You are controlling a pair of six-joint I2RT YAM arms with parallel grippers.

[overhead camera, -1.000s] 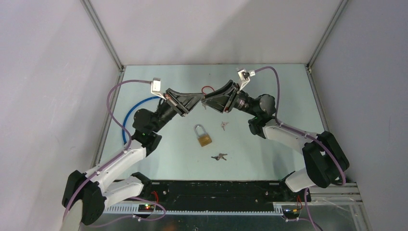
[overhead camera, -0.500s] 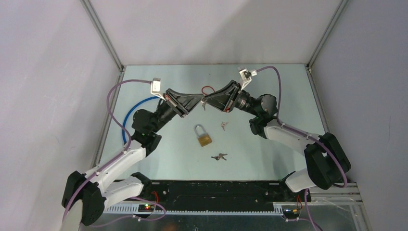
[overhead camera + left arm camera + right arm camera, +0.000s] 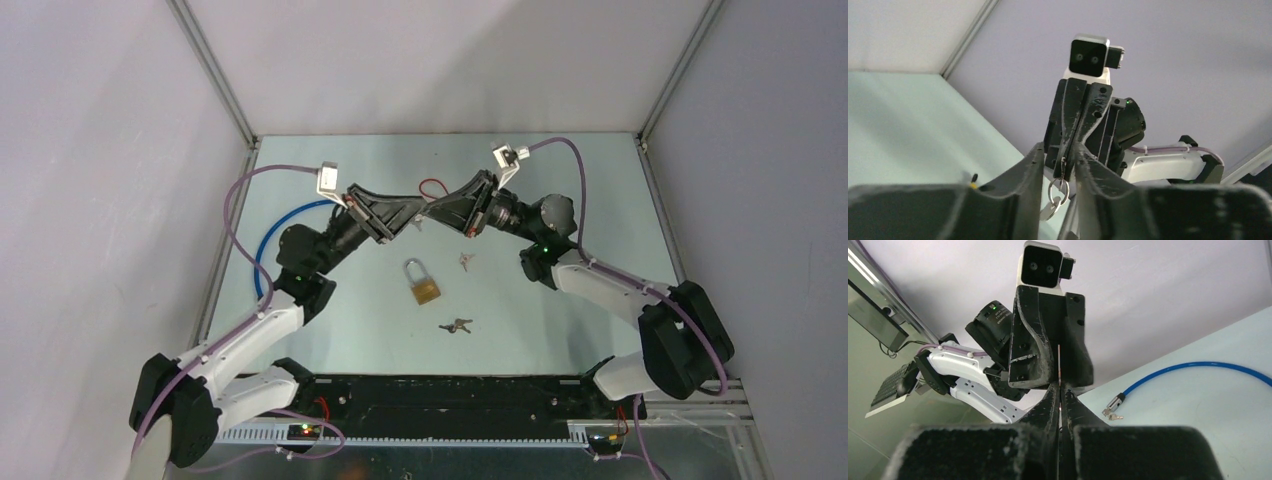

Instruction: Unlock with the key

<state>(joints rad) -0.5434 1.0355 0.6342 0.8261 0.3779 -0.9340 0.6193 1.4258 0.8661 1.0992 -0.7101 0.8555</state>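
A brass padlock (image 3: 425,283) lies flat in the middle of the table, shackle towards the back. My two grippers meet tip to tip in the air behind it. My right gripper (image 3: 432,207) is shut on a key (image 3: 1059,357), whose thin blade sticks out between its fingertips (image 3: 1059,390). A key ring (image 3: 1058,188) with a second key hangs below them. My left gripper (image 3: 1060,150) is open, with its fingers on either side of the right gripper's tips and the key. In the top view the left gripper (image 3: 410,207) touches the right one.
Two more small keys lie on the table, one (image 3: 465,261) right of the padlock and a bunch (image 3: 456,325) in front of it. A blue cable (image 3: 268,240) curves along the left side, and its plug (image 3: 1115,401) lies by another key. A red wire loop (image 3: 432,186) is at the back.
My right gripper has closed between the left gripper's fingers. The hanging key ring has shifted left. The padlock and loose keys have not moved.
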